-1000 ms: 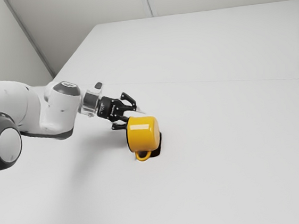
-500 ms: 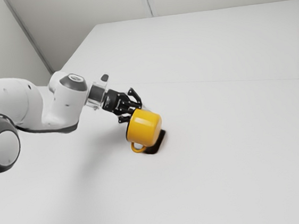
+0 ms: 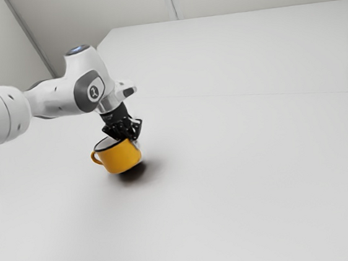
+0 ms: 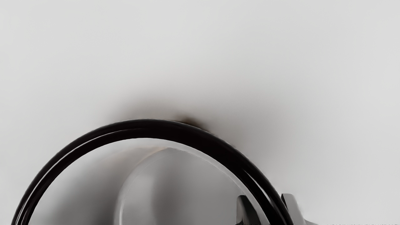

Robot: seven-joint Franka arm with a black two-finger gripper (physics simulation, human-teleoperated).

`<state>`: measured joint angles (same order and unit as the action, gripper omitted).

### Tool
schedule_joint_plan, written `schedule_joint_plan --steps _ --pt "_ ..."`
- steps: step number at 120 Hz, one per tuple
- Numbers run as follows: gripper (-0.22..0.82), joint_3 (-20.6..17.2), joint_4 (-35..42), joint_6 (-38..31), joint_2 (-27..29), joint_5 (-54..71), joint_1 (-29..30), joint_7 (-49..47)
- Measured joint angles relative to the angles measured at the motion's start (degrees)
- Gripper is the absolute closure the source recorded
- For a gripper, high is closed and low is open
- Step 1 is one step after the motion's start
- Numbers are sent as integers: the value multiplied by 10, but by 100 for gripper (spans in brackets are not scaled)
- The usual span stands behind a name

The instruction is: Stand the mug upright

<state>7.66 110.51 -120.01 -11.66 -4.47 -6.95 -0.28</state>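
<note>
My gripper (image 3: 132, 139) points down at the yellow mug (image 3: 119, 157), on the side facing the exterior view's right. The mug's opening faces up with a slight tilt, and its handle points to the exterior view's left. A dark shadow lies beneath it, and its base looks raised off the table. In the wrist view the black rim of the mug (image 4: 150, 128) curves above its pale inside. There my gripper (image 4: 265, 207) has one finger inside the mug and the other outside, pinching the wall at the rim.
The white table (image 3: 248, 185) extends around the mug. A second white surface (image 3: 234, 52) lies behind it, with pale walls beyond.
The mug has moved to the exterior view's left with my gripper and rotated, so its opening now faces up instead of sideways. The hand has swung from nearly level to pointing down.
</note>
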Motion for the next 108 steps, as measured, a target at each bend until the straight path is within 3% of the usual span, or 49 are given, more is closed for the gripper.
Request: schedule_joint_plan --steps 52,108 --pt "76 -7 64 -140 4 136 0 -34" --pt "77 -9 78 -180 -24 140 -13 -73"
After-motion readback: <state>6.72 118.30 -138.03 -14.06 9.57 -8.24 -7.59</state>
